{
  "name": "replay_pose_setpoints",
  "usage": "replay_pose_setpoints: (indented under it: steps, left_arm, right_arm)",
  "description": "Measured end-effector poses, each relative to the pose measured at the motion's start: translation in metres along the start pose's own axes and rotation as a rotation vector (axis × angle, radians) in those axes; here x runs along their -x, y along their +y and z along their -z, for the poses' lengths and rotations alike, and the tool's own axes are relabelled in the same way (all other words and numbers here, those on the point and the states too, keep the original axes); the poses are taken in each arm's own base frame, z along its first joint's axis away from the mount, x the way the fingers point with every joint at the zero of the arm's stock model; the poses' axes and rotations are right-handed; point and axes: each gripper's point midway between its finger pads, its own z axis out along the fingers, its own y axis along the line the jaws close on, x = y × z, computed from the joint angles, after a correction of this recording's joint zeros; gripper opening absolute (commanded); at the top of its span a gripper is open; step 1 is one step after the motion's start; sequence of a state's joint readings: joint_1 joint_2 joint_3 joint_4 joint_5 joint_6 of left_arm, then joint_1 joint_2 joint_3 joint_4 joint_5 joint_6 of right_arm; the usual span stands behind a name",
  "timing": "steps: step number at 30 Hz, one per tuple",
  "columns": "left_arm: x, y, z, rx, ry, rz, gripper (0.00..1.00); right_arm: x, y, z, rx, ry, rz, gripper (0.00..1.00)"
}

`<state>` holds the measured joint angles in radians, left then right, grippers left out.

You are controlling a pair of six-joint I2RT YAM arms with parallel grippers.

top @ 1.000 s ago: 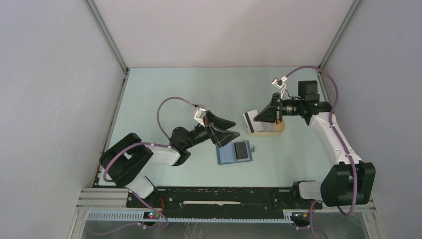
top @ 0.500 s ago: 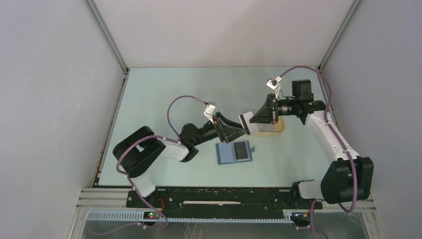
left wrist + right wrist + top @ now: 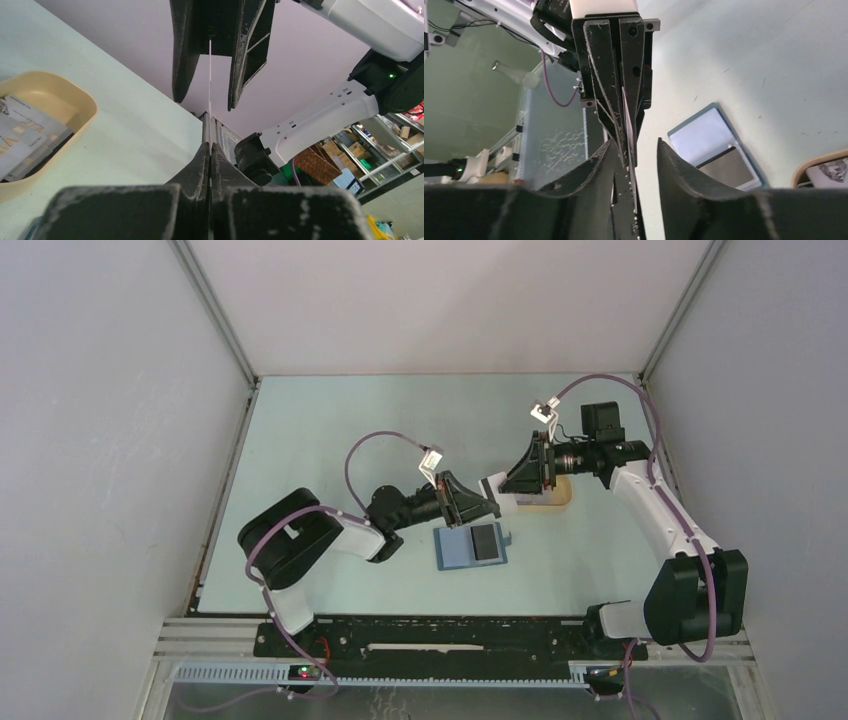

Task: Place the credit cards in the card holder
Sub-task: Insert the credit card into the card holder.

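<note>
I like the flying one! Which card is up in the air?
The card pinched by the left gripper. The others lie flat in the beige tray and on the blue wallet.

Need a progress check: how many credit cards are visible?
4: one card in the left claw, inside the open right claw; a second card on the card holder; two cards overlapping in the tray, perhaps more beneath.

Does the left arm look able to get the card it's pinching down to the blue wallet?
Probably yes. The wallet lies open close by the left hand, nothing between. The right hand is open around the card, so it should slide free.
</note>
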<state>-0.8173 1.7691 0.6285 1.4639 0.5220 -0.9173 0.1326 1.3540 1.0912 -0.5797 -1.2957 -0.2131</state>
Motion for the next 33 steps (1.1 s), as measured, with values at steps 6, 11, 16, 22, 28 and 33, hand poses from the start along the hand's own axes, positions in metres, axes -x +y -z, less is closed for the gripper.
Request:
replay_pose_setpoints:
  steps: [6,11,16,22,28,33]
  left_arm:
    - [-0.009,0.003,0.009,-0.017,0.057,0.010,0.00]
    - [-0.027,0.012,0.025,0.010,0.123,0.044,0.00]
    - [-0.039,0.017,0.031,0.035,0.185,0.066,0.00]
    - [-0.045,0.015,0.035,0.042,0.235,0.056,0.00]
    - [-0.049,0.015,0.038,0.048,0.264,0.046,0.00]
    - [-0.046,0.011,0.038,0.039,0.265,0.023,0.00]
  right_arm:
    - [-0.009,-0.002,0.002,-0.025,0.028,0.021,0.54]
    - [-0.011,0.000,0.003,-0.029,0.046,0.048,0.54]
    - [-0.011,0.004,-0.003,-0.011,0.077,0.074,0.54]
    - [-0.020,-0.002,-0.009,-0.023,0.116,0.059,0.54]
    - [-0.024,-0.009,-0.009,-0.051,0.134,0.056,0.54]
    - [-0.026,-0.012,-0.008,-0.063,0.141,0.062,0.53]
